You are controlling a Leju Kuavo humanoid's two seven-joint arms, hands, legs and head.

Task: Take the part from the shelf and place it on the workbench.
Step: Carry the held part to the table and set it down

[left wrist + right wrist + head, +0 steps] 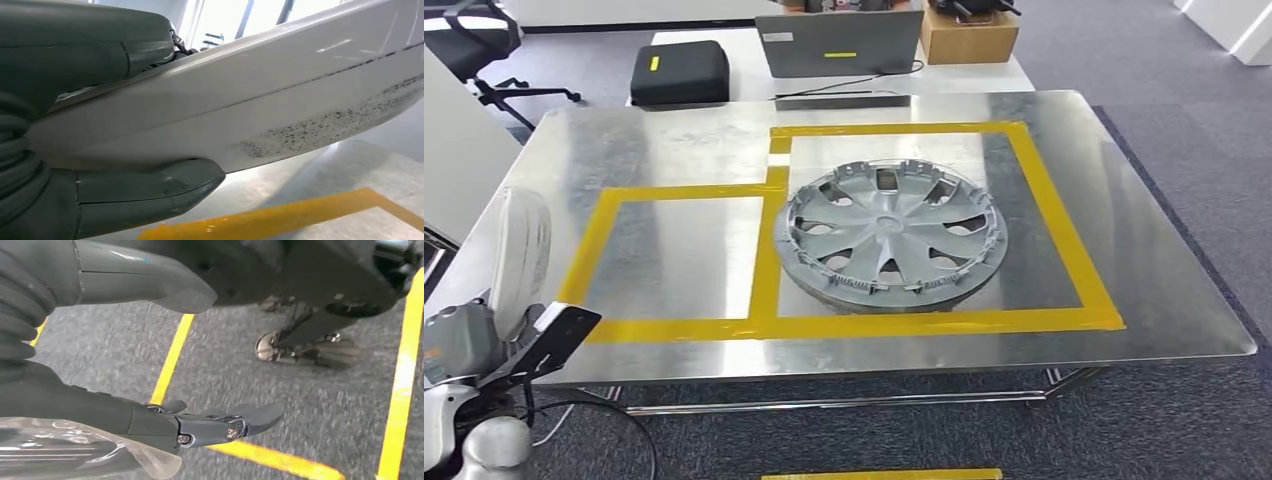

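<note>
On my head view a grey hubcap (891,235) already lies inside the right yellow-taped box on the steel workbench (1164,290), with a laptop (839,42), a black case (680,72) and a cardboard box (969,35) on the table behind. My left hand (100,165) grips the white part (519,260), held on edge over the bench's left edge; the left wrist view shows black speckling on it. My right hand (165,365) hangs over grey carpet with its fingers (230,425) spread, holding nothing.
</note>
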